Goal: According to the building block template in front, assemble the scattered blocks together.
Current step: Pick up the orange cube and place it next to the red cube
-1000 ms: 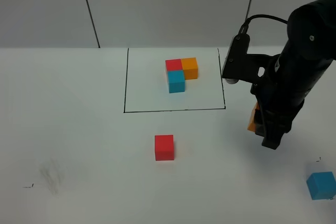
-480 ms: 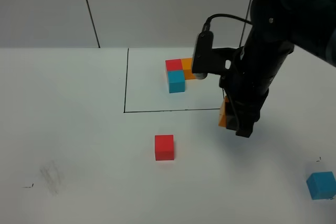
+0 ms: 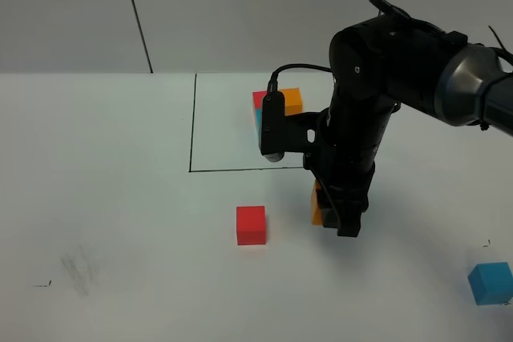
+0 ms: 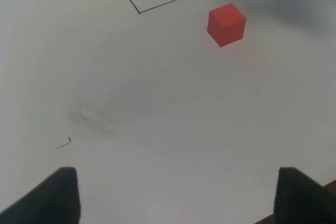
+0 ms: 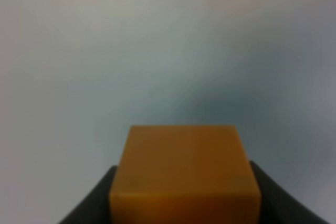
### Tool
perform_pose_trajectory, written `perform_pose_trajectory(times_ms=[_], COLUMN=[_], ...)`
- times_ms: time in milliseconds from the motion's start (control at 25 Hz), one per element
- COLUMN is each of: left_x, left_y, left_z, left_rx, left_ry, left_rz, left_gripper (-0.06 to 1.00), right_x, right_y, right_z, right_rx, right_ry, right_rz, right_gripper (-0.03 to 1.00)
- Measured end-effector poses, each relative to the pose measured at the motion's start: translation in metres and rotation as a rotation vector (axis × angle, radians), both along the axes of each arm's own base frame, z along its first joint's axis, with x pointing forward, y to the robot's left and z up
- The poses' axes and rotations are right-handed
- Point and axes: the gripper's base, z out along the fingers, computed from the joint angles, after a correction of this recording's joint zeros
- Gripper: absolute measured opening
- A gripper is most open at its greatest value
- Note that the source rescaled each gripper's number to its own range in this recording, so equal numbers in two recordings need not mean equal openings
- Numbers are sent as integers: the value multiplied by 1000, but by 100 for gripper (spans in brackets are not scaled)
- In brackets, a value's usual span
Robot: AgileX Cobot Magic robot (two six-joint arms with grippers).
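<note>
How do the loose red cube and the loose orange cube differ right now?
Colour: the red cube is red, the orange cube orange. State: the red cube sits free on the table; the orange cube is clamped in the right gripper. Both are plain cubes of like size.

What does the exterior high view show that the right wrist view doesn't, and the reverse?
Only exterior high: the building block template inside its black frame, the loose blue cube at the near right, and part of the right arm. Only right wrist: a close look at the orange cube seated between the dark fingers. Both: the orange cube held in the right gripper, and the loose red cube, only an edge of it in the wrist view.
</note>
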Motion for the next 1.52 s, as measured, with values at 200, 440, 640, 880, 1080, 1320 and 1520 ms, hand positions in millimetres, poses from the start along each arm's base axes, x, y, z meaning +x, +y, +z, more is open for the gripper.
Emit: perform_pose_trajectory(times_ms=[200,440,640,880,1080,1320,1520], left_x=[0,0,0,0,0,0,0], left_y=[0,0,0,0,0,0,0], left_z=[0,0,0,0,0,0,0], left_rx=[0,0,0,0,0,0,0], left_ry=[0,0,0,0,0,0,0], left_rz=[0,0,0,0,0,0,0], left_gripper=[85,85,85,85,85,85,85], right_x=[7,14,20,24,25,34,35], right_y=[5,9,13,15,16,22,27], right_z=[-17,-33,-46,-47,-56,-65,-63], right_rx=[2,11,17,39,29,20,56], right_ry=[-8,-27,-43,-84,-66,-36,-24], right_rz=[6,24,49,55,57,62,45], right_gripper=[18,18,18,18,18,18,18])
